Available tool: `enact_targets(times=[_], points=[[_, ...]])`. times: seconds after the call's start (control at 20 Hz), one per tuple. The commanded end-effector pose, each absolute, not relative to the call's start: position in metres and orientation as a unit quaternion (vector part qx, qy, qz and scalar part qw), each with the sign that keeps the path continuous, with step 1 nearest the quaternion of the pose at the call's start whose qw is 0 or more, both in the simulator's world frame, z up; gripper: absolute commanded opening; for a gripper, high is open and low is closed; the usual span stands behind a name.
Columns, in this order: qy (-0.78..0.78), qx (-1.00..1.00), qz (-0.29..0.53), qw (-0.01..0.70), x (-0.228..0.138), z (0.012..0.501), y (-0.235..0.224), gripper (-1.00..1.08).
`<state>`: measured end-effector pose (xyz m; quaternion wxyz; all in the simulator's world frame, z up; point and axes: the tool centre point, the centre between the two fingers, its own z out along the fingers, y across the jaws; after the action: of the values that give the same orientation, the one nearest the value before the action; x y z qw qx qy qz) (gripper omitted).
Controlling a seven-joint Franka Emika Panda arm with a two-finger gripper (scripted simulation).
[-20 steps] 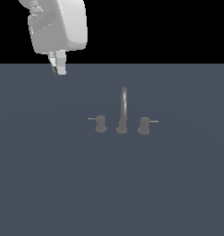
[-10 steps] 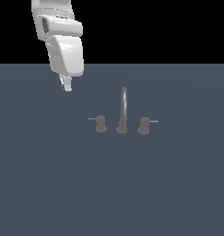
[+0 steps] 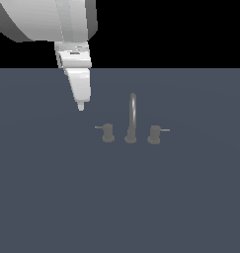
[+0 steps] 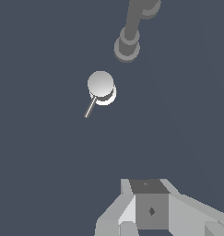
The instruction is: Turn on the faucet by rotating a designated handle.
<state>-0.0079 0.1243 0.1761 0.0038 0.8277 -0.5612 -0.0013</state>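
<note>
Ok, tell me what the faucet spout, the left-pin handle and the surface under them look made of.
Spout: looks like dull grey metal, with a faint highlight along the arch. Handle: likely the same matte metal; its cap shades pale from above. Surface: flat slate-blue, no texture or gloss, material unclear in this render.

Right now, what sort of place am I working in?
Probably a bare simulated test scene: a flat slate-grey surface, a black void behind, and only a small grey faucet with two knobs below the gripper.

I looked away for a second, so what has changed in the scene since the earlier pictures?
The white claw moved down and toward the exterior view's right, nearer the stubby dark-grey knob with the leftward pin. It grips nothing. The dull-grey metal faucet and both knobs stayed put.
</note>
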Motion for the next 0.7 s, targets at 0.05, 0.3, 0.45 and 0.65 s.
enact_targets(times=[0.05, 0.3, 0.45, 0.65], points=[[-0.595, 0.803, 0.000, 0.004, 0.013, 0.155, 0.119, -1.00], [-0.644, 0.765, 0.001, 0.004, 0.043, 0.123, 0.109, -1.00], [-0.670, 0.742, 0.001, 0.003, 0.059, 0.106, 0.101, -1.00], [-0.699, 0.715, 0.001, 0.003, 0.077, 0.088, 0.091, -1.00]])
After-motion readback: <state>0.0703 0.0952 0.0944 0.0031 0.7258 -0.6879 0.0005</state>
